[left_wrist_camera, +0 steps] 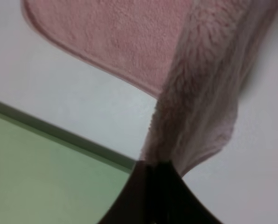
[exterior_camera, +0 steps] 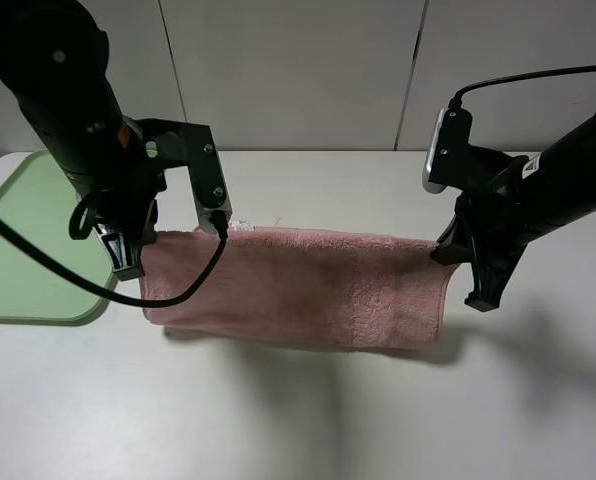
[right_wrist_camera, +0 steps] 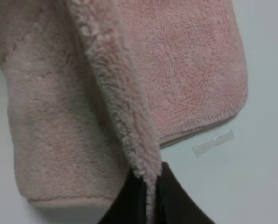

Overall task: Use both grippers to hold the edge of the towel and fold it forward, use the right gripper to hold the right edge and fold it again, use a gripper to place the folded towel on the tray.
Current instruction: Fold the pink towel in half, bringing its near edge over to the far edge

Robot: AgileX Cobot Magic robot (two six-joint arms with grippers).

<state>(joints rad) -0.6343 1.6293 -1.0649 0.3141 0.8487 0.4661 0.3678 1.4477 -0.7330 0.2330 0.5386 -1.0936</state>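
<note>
The pink towel (exterior_camera: 298, 285) hangs in a long band between my two grippers, its upper edge (exterior_camera: 318, 236) pulled taut above the white table. My left gripper (exterior_camera: 136, 256) is shut on the towel's left end, and the left wrist view shows its black fingers (left_wrist_camera: 153, 186) pinching the fluffy towel (left_wrist_camera: 199, 93). At the right end my right gripper (exterior_camera: 456, 258) is shut on the hem, with the towel (right_wrist_camera: 120, 107) rising from its closed fingers (right_wrist_camera: 169, 200). The light green tray (exterior_camera: 28, 250) lies flat at the far left, beside the left gripper.
A white table (exterior_camera: 308, 410) lies under everything, with a pale wall behind. The tray's rim (left_wrist_camera: 59, 133) runs close under the left gripper. A small strip of clear tape (right_wrist_camera: 213, 142) sticks to the table near the towel's corner. A small white tag (exterior_camera: 241, 226) shows on the upper edge.
</note>
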